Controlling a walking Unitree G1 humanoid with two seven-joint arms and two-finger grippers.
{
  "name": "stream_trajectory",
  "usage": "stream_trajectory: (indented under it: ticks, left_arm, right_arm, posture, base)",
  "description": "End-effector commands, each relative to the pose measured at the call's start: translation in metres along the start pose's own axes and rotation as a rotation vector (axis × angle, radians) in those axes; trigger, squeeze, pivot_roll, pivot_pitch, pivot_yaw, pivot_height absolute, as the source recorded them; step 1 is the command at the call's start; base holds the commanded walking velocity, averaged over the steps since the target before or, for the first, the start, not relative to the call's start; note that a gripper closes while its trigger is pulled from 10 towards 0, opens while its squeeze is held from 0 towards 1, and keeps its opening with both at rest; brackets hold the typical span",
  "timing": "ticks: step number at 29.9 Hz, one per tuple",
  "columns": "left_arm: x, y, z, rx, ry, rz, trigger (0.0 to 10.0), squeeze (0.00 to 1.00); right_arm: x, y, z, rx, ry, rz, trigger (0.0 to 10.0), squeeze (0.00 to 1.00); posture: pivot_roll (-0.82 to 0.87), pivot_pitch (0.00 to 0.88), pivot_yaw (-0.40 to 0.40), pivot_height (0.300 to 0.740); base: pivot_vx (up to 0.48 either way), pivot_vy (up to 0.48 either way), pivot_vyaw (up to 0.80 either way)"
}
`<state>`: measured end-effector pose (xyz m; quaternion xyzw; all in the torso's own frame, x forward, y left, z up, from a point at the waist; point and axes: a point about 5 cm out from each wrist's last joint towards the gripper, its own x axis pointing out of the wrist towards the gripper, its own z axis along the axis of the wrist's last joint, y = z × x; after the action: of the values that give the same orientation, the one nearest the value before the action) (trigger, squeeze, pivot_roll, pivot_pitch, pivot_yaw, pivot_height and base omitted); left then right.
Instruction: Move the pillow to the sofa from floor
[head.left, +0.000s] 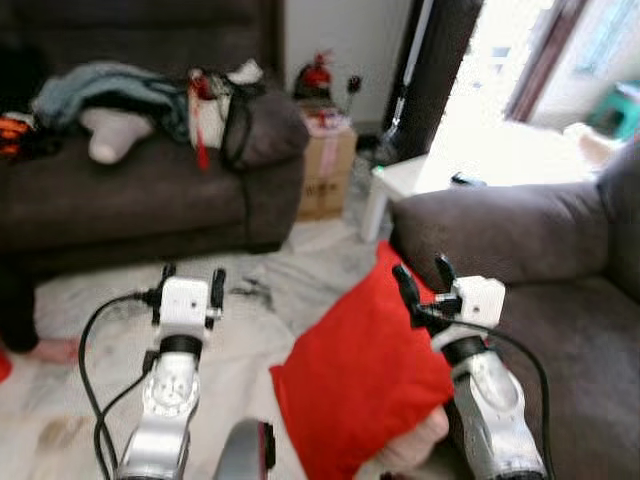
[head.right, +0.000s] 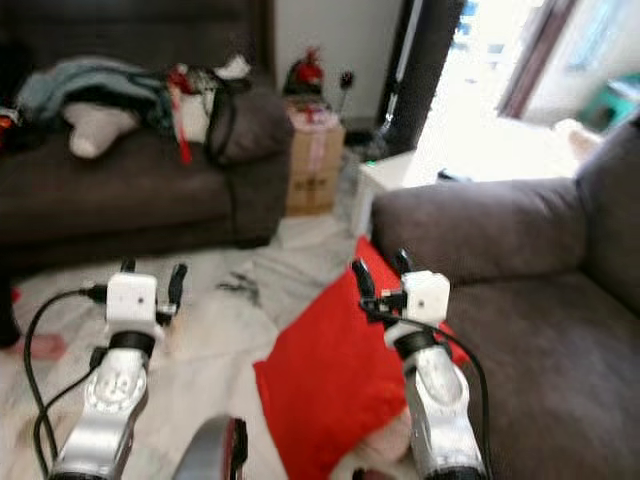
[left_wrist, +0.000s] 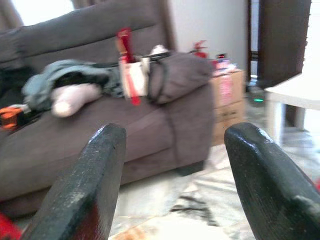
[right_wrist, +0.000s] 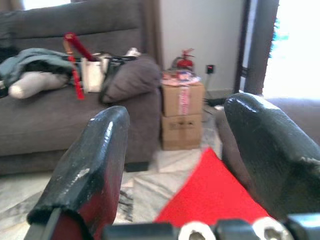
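- Pillow (head.left: 355, 385): red and square-ish, on the pale floor (head.left: 240, 320), propped against the front of the grey sofa (head.left: 560, 290) on the robot's right. It stands tilted on one edge with a corner uppermost, near the sofa arm.
- Long axis: its diagonal runs from that raised corner down toward the robot. The broad red face looks out toward the open floor and the robot's left.
- Right tool (head.left: 423, 280): fingers spread with nothing between them, raised in front of the pillow's upper corner and the sofa arm. Whether a finger touches the cloth cannot be told.
- Left tool (head.left: 190, 283): fingers spread as well, held over bare floor, well apart from the pillow.
- Risk: a pinch at one corner alone could let the soft pillow sag, swing or slip out during the lift.
- Risk: a push from the right tool before it closes could slide the pillow down flat along the sofa front, leaving no raised edge to grasp.
- Risk: a low lift could catch the pillow's hanging corner on the seat edge.
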<state>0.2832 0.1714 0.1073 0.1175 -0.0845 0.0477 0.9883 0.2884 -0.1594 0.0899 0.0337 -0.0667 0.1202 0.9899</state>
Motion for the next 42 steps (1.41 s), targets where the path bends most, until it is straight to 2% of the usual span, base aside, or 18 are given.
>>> stream_trajectory:
  ticks: [1, 13, 16, 17, 19, 20, 24, 25, 28, 33, 42]
  left_arm:
    - [0.002, -0.004, 0.006, -0.02, -0.014, -0.018, 10.0, 0.0]
    - [-0.001, -0.006, 0.002, -0.026, 0.008, -0.031, 10.0, 0.0]
    - [-0.003, -0.003, -0.006, -0.009, 0.038, -0.045, 10.0, 0.0]
    - [-0.003, 0.003, -0.009, -0.003, 0.047, -0.029, 10.0, 0.0]
    - [-0.002, 0.018, -0.012, 0.024, 0.055, 0.005, 10.0, 0.0]
    - [-0.002, 0.018, -0.012, 0.024, 0.055, 0.005, 10.0, 0.0]
    - [-0.001, 0.029, -0.011, 0.05, 0.051, 0.012, 10.0, 0.0]
    - [-0.001, 0.029, -0.011, 0.05, 0.051, 0.012, 10.0, 0.0]
    - [-0.001, 0.033, -0.013, 0.061, 0.053, 0.014, 10.0, 0.0]
    - [-0.001, 0.031, -0.012, 0.058, 0.052, 0.009, 10.0, 0.0]
    - [-0.003, 0.017, -0.015, 0.025, 0.062, -0.039, 10.0, 0.0]
  right_arm:
    - [-0.001, -0.005, 0.002, -0.009, 0.001, -0.017, 10.0, 0.0]
    - [-0.001, -0.006, 0.001, -0.002, 0.004, -0.022, 10.0, 0.0]
    - [-0.001, -0.009, -0.001, -0.006, 0.016, -0.041, 10.0, 0.0]
    - [-0.002, -0.015, -0.002, 0.015, 0.019, -0.078, 10.0, 0.0]
    - [-0.009, -0.039, -0.008, 0.026, 0.053, -0.217, 10.0, 0.0]
    - [-0.009, -0.039, -0.008, 0.026, 0.053, -0.217, 10.0, 0.0]
    - [-0.019, -0.064, -0.013, -0.002, 0.091, -0.313, 10.0, 0.0]
    - [-0.019, -0.064, -0.013, -0.002, 0.091, -0.313, 10.0, 0.0]
    - [-0.027, -0.084, -0.009, -0.032, 0.094, -0.38, 10.0, 0.0]
    - [-0.029, -0.089, -0.011, -0.038, 0.1, -0.394, 10.0, 0.0]
    - [-0.026, -0.077, -0.018, -0.013, 0.101, -0.373, 10.0, 0.0]
  posture:
    - [-0.04, 0.0, -0.056, 0.631]
    - [-0.04, 0.0, -0.06, 0.631]
    - [-0.04, 0.0, -0.058, 0.631]
    - [-0.04, 0.0, -0.058, 0.631]
    - [-0.04, 0.0, -0.062, 0.631]
    - [-0.04, 0.0, -0.062, 0.631]
    - [-0.04, 0.0, -0.06, 0.631]
    - [-0.04, 0.0, -0.06, 0.631]
    - [-0.04, 0.0, -0.06, 0.631]
    - [-0.04, 0.0, -0.06, 0.631]
    - [-0.04, 0.0, -0.055, 0.631]
  base:
    - [0.0, 0.0, 0.0]
    - [0.0, 0.0, 0.0]
    - [0.0, 0.0, 0.0]
    - [0.0, 0.0, 0.0]
    - [0.0, 0.0, 0.0]
    - [0.0, 0.0, 0.0]
    - [0.0, 0.0, 0.0]
    - [0.0, 0.0, 0.0]
    - [0.0, 0.0, 0.0]
    - [0.0, 0.0, 0.0]
    - [0.0, 0.0, 0.0]
